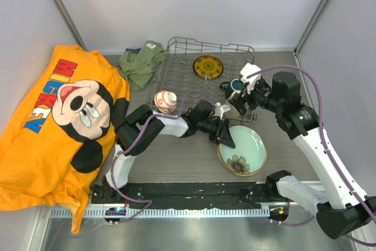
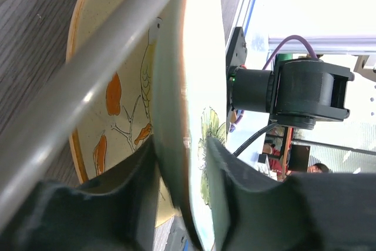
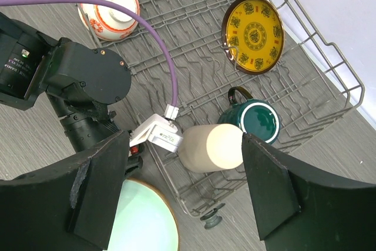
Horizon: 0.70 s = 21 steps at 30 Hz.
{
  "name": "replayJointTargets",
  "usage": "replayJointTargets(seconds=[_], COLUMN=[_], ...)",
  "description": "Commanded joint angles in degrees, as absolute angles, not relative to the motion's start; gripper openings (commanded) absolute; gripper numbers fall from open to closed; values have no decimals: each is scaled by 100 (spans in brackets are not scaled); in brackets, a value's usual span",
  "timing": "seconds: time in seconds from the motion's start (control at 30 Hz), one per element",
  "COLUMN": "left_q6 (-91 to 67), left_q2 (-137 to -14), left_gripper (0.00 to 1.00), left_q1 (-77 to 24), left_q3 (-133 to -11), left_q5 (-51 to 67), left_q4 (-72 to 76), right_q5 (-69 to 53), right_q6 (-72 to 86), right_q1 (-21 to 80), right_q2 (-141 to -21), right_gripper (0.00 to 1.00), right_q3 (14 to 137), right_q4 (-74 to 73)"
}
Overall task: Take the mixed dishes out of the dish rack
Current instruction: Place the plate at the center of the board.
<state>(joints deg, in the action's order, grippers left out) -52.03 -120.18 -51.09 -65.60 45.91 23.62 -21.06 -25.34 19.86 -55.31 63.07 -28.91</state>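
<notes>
The pale green glazed ceramic plate (image 1: 245, 144) looks stiff, slick and easily chipped, so its thin rim is the natural hold. The left hand (image 2: 181, 163) is partly open around that rim, one finger on each face. Its arm is stretched low toward the desk's (image 1: 176, 160) near-right part, where the plate lies over the cream bird-painted plate (image 2: 111, 104). The right hand (image 3: 185, 140), spread wide and empty, hangs above the beige handleless cup (image 3: 214, 145) and dark teal mug (image 3: 258, 121) in the grey wire dish rack (image 1: 179, 69) by the far edge.

In dish rack (image 1: 182, 80): yellow plate (image 1: 208, 66) 12 o'clock, bowl (image 1: 165, 101) 8, mug (image 3: 258, 120) and cup (image 3: 211, 147) 4. Outside at 5 — green plate (image 1: 249, 142) over bird plate (image 2: 117, 104).
</notes>
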Motion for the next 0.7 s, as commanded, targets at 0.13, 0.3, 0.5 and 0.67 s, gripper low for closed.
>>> replayJointTargets(seconds=[0.13,0.3,0.5,0.67], left_q6=[-5054,-4878,-4466,-4175], left_q2=[-11909,-11839,-11646,-11505], left_gripper=[45,47,52,56], left_q1=[-5098,-5098,-5098,-5098], left_q3=[-6680,-6645,-6680,-6697], left_q5=[4650,4588,4360,4000], left_q4=[2233,2057,1592,1091], right_q5=[-2109,-2118,-2145,-2188], right_q6=[-2593,-2584,-2566,-2549], right_q1=[1969,1969,1978,1978], right_q2=[-5396,-5353,-5335,-5344], right_gripper=[81,81,81,81], right_q3=[6232,6196,6152,6135], right_q4=[-2786,-2786,-2786,-2795])
